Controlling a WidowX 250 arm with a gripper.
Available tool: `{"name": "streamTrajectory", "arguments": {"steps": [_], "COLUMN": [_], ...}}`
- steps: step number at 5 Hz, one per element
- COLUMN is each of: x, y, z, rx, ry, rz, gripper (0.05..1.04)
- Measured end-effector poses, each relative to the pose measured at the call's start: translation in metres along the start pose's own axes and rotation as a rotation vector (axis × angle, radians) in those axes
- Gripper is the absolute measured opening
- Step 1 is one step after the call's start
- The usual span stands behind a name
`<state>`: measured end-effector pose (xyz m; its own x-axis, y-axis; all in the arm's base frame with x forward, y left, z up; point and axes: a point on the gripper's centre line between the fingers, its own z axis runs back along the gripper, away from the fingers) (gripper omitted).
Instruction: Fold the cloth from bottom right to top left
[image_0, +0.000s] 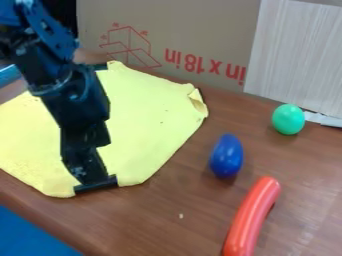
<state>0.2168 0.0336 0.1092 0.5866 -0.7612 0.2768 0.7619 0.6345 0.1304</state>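
Camera view: jaws (97, 186) at cloth's (147, 120) lower edge, closure unclear, blue egg (227, 156) apart.

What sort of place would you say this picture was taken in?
Probably a robot test bench: a robot arm over a wooden table, with a cardboard box standing behind like a makeshift wall.

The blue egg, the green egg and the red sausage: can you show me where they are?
Blue egg (226, 156): camera view, its middle.
Green egg (288, 119): camera view, its middle.
Red sausage (251, 216): camera view, its middle.
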Motion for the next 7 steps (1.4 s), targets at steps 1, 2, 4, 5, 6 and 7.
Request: {"name": "streamTrajectory", "arguments": {"steps": [1, 2, 4, 5, 6, 7], "x": [-0.01, -0.011, -0.008, -0.003, -0.002, -0.003], "y": [-0.007, -0.009, -0.005, 0.001, 0.005, 0.002], "z": [-0.014, -0.026, -0.042, -0.044, -0.047, -0.048], "rx": [0.02, 0.045, 0.068, 0.088, 0.089, 0.07], "ry": [0.023, 0.035, 0.074, 0.08, 0.092, 0.096], "rz": [-0.003, -0.006, 0.005, 0.023, 0.065, 0.061], "gripper": [1.0, 1.0, 1.0, 0.963, 0.696, 0.381]}}
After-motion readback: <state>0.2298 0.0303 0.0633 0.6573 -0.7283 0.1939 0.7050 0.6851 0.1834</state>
